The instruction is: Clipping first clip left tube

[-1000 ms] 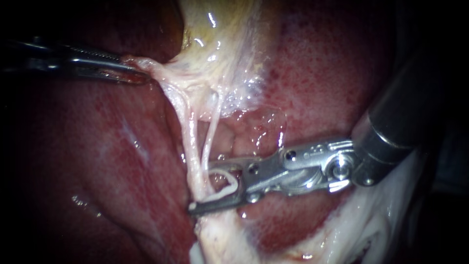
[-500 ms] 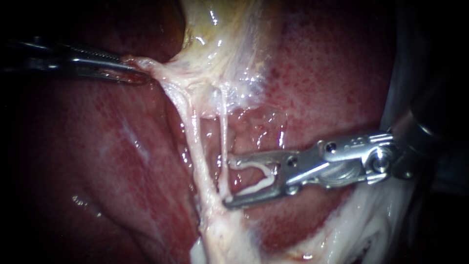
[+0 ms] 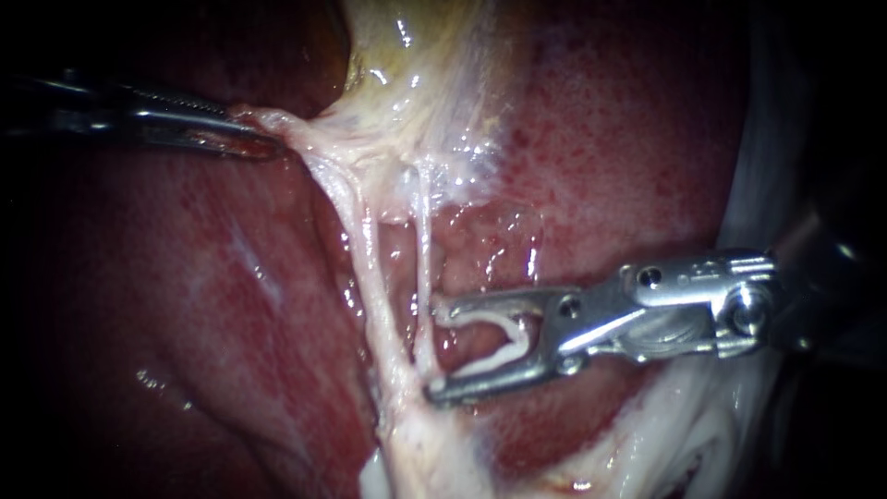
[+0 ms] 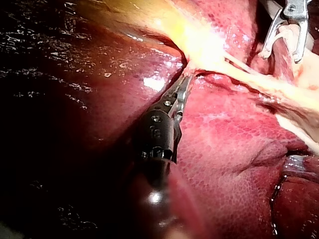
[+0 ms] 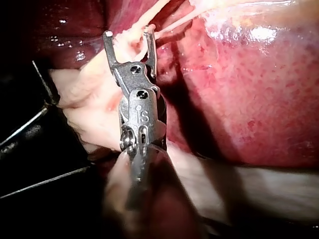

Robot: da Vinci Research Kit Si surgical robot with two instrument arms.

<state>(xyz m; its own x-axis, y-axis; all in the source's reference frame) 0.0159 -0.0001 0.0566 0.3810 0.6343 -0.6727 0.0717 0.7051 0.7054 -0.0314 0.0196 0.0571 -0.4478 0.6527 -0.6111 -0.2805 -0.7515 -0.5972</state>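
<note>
The right instrument [image 3: 432,351] has drawn back rightward, its open clip [image 3: 517,340] now off the left tube [image 3: 370,277].

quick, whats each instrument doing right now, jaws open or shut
Left instrument: jaws shut on pale tissue.
Right instrument: jaws wide apart, holding an open clip between them.

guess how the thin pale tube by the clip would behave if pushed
Probably floppy: the thin tube is a slender strand, seemingly pulled taut by the left instrument gripping tissue. Likely slippery against the clip, given its wet shine. Possibly fragile, being so thin.
</note>
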